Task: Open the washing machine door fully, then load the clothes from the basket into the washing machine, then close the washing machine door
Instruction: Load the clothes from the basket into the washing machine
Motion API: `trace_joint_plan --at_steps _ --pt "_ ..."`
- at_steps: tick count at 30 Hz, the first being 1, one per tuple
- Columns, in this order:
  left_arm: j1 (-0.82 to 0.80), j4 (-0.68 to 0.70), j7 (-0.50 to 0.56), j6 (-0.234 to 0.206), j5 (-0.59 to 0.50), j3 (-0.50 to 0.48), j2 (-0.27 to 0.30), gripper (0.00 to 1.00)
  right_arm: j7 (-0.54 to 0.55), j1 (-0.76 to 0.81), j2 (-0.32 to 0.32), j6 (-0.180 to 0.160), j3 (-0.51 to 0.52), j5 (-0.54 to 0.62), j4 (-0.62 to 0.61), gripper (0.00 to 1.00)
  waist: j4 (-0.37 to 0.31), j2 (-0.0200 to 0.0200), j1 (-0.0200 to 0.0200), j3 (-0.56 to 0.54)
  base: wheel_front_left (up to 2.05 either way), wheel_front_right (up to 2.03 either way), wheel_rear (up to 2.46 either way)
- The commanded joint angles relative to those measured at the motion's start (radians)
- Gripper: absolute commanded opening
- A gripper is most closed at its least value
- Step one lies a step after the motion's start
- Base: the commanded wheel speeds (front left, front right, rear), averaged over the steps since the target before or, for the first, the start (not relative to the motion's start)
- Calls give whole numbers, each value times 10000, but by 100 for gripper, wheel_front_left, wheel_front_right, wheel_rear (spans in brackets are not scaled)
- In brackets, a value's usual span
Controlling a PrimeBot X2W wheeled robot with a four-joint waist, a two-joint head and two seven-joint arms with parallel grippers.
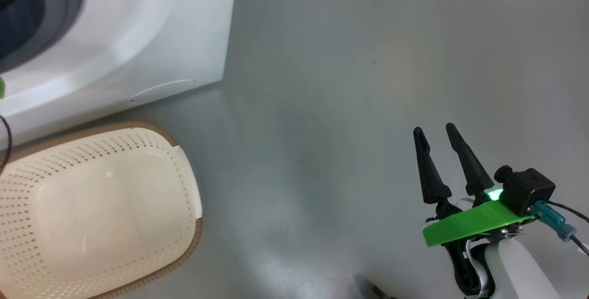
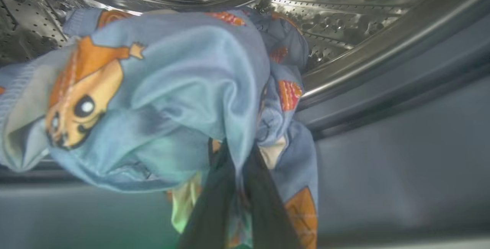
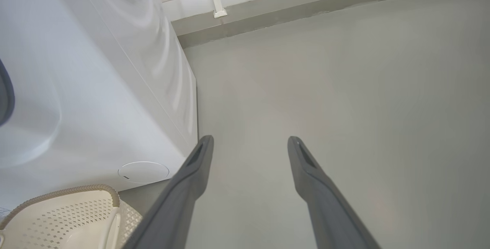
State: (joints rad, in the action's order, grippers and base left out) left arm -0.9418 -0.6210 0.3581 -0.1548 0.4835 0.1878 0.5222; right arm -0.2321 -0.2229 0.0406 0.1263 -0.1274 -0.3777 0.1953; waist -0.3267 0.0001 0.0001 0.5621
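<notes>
— Where are the clothes (image 2: 172, 88) found?
— In the left wrist view they are seen bunched at the mouth of the drum (image 2: 344, 7), as a light blue bundle printed with orange figures. Part of the bundle is hung down over the grey ring (image 2: 402, 69) below the drum's edge

— How is the left gripper (image 2: 235, 153) set?
— Its dark fingers (image 2: 206, 210) are brought narrow, and a fold of cloth is caught between them. The tips are buried in the fabric, so whether the cloth is clamped cannot be told

— And the right gripper (image 1: 434, 129)?
— It is held wide over the bare grey floor (image 1: 345, 106), well apart from everything else, and nothing is carried between its fingers. In its own wrist view the fingers are pointed along the floor past the washer's corner

— Where is the basket (image 1: 152, 147) placed?
— It is stood on the floor just in front of the washer (image 1: 138, 37), at the lower left of the head view. Its brown rim is set close to the washer's base

— Is the washer's opening shown?
— A part of it is seen at the upper left of the head view, bordered by the grey ring
</notes>
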Motion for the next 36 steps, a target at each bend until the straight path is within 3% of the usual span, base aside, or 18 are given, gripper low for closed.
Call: trace_joint_plan --at_steps 1,8,18,24,32,36 --pt "-329 164 165 -56 42 -280 578 0 -155 -75 97 44 -223 -127 -130 100 -84 -1 -1 141 0 0 0" --pt "-849 505 423 -153 85 -382 872 0 -256 -305 97 44 -290 -298 -14 100 -50 -1 -1 417 0 0 0" --pt "-1806 1118 -541 -303 -300 -735 1814 0 -293 -586 97 44 -551 -737 -46 100 -446 -1 -1 1135 0 0 0" --pt "-2406 1297 -1794 -314 -584 -928 2200 0 -295 -650 97 44 -613 -860 -190 100 -685 -1 -1 1544 0 0 0" --pt "-3024 824 -2912 -179 -579 -1111 2314 0 -295 -719 97 44 -666 -864 -245 100 -799 -1 -1 1779 0 0 0" --pt "-3484 467 -4244 -60 -510 -1410 2406 0 -296 -836 97 44 -773 -885 -246 100 -931 -1 -1 1902 0 0 0"
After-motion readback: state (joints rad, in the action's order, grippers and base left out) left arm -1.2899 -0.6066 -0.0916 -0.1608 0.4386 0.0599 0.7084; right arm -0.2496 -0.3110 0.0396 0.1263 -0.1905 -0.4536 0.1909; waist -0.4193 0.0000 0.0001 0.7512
